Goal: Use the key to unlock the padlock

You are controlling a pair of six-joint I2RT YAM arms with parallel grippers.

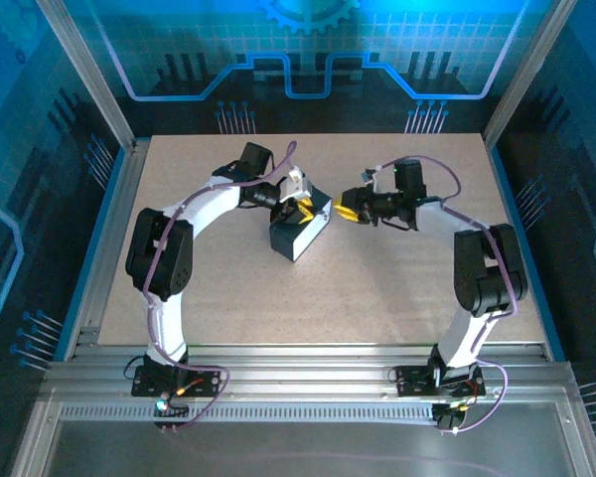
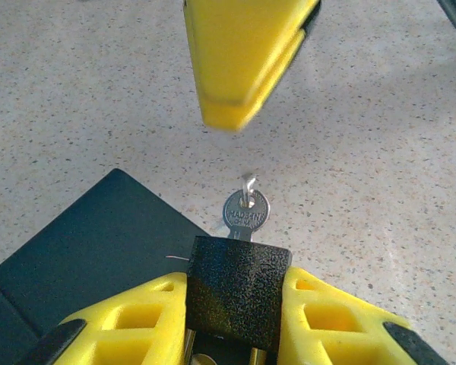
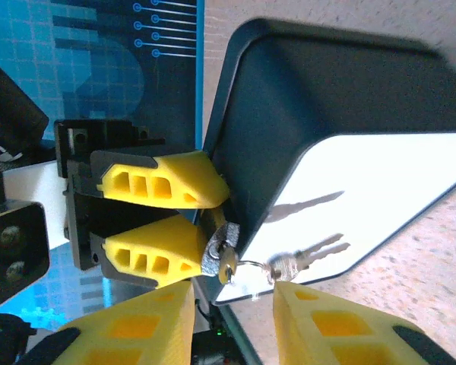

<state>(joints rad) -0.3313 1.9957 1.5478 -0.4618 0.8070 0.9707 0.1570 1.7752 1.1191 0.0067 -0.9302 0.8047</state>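
The desk point(image 1: 407, 298) is carrying a dark tin point(image 3: 327, 99), which in the top view is lying at 6 o'clock from the spot where the two arms are meeting. The left pincer point(image 3: 210, 213) is clamping the black padlock point(image 2: 239, 285) by its body, above the tin. It is pointing the keyway toward 3 o'clock, at the other arm, probably to brace the lock against a twist. The right pincer point(image 3: 232, 304) is hovering there with jaws apart, gripping nothing. The key point(image 2: 245, 213) is sitting in the keyway with its head sticking out. A spare key point(image 3: 311, 255) is dangling from its ring just short of the right fingers. The tin is lying below the lock, and the loose spare is likely getting in the way of a clean pinch on the head.
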